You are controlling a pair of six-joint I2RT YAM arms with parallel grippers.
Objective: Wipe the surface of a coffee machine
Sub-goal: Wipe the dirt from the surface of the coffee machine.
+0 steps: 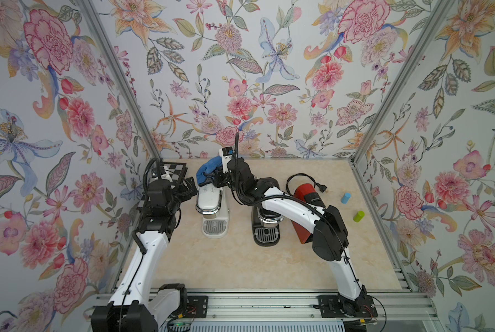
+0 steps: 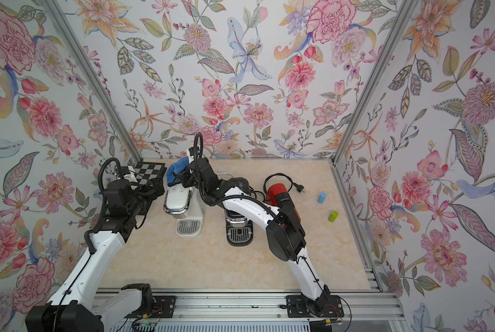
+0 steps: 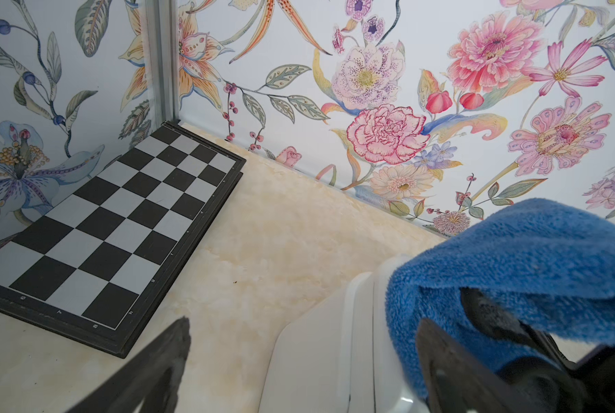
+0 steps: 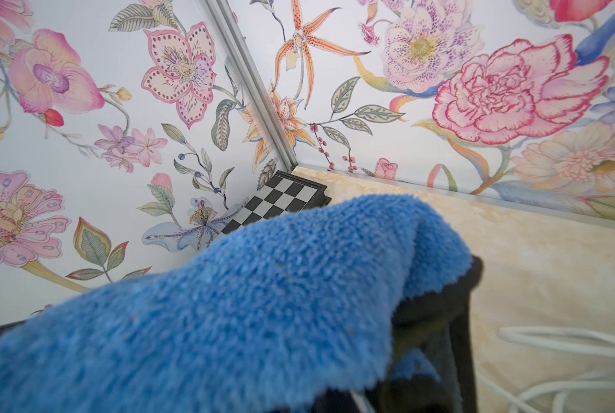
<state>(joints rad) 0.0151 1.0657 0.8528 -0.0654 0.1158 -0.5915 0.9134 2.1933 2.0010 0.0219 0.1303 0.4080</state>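
Right fingers point(image 4: 442, 311) clamp the blue cloth point(image 1: 207, 169) atop the white coffee machine point(image 1: 210, 201) (left fingers point(image 3: 156, 364) spread wide, empty), and a hard push could tip it over.

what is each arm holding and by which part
Right end effector is shut on the blue cloth, which drapes over its fingers; the pinch spot is hidden. Left end effector is open, holding nothing.
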